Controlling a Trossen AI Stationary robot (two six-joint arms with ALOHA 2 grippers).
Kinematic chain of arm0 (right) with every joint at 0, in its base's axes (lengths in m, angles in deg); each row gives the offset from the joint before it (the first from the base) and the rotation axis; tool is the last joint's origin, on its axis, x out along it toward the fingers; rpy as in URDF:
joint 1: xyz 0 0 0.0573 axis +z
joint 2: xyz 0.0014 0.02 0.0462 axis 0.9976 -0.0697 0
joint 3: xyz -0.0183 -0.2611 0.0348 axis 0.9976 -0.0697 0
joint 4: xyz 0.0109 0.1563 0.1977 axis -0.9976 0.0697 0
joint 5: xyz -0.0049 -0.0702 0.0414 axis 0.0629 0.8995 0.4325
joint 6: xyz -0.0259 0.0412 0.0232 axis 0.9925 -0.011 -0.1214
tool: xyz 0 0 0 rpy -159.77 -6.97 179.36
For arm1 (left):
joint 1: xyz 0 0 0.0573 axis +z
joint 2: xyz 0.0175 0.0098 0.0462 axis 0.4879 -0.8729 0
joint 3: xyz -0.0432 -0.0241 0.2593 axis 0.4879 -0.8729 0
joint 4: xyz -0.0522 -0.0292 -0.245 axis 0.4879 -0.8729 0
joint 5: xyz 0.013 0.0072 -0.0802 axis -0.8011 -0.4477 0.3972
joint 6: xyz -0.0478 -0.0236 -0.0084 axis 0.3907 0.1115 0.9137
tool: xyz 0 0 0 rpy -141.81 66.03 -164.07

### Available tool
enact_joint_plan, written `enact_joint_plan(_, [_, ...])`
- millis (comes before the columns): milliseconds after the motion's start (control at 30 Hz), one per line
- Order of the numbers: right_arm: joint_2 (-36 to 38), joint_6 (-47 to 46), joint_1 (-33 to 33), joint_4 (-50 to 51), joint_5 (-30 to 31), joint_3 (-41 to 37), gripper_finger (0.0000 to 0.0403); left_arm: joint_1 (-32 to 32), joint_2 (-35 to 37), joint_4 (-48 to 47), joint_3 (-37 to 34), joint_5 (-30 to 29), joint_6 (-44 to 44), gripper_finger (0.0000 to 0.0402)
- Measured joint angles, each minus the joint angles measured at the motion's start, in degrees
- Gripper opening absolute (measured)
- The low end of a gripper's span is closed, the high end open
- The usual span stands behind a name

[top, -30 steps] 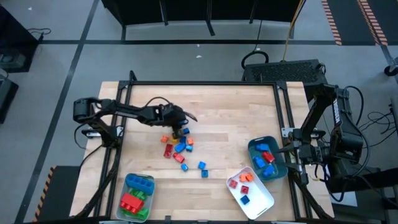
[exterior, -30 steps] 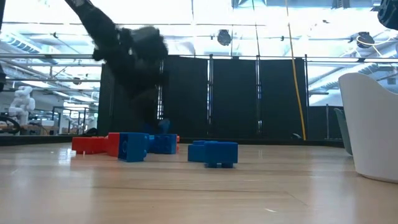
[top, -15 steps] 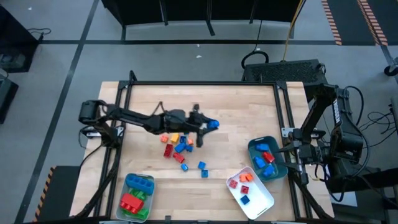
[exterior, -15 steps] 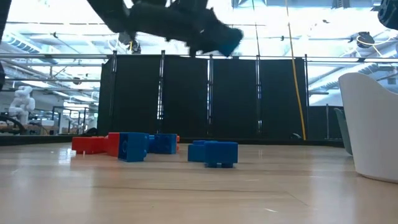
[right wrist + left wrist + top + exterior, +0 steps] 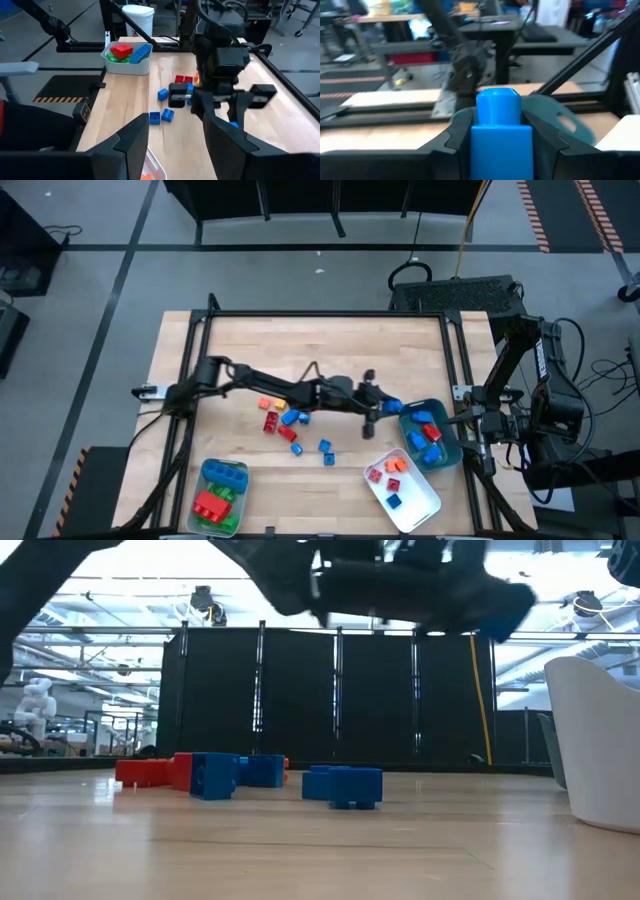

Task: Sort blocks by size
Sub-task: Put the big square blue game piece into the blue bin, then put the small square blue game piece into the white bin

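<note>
Stretched high above the surface (image 5: 330, 340), with the left gripper (image 5: 385, 408) clamped on a blue block (image 5: 393, 407) just beside the rim of the teal tray (image 5: 448, 454). Held upright between the two dark fingers (image 5: 442, 145) in the left wrist view, single stud on top, same blue block (image 5: 500, 132), teal tray wall (image 5: 570, 122) right behind it.

Left of the teal tray, well apart from it, a loose pile of blocks (image 5: 285, 418) in red, orange and blue, with one small blue block (image 5: 326, 447) and another (image 5: 327, 459) lying nearer the tray than the pile. Inside the teal tray, several blue and red blocks (image 5: 428, 432). Just below it, touching or nearly so, a white tray (image 5: 425, 502) with red, orange and blue pieces. Far to the left of the teal tray, at the front edge, a pale tray (image 5: 206, 472) with green, red and blue blocks.

Parked off the surface beyond the teal tray, the right gripper (image 5: 175, 137), fingers part open and holding nothing.
</note>
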Motion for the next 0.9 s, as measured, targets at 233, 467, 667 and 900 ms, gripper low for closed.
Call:
enact_joint_plan(233, [0.0,-0.2,0.0,-0.1,-0.1,0.0,0.0171,-0.7,-9.9,-4.5,14.9,2.1,0.0,0.0136])
enact_joint_plan(467, [0.0,-0.1,0.0,-0.1,-0.1,0.0,0.0171,-0.6,-17.9,-9.2,26.9,3.8,0.0,0.0143])
enact_joint_plan(667, [0.0,-0.1,0.0,-0.1,-0.1,0.0,0.0171,-0.1,-20.7,-9.9,31.6,3.8,-4.7,0.0208])
enact_joint_plan(900, [0.0,0.0,0.0,0.0,-0.2,0.0,0.0171,-0.1,-18.5,-20.1,31.9,4.5,-7.9,0.0261])
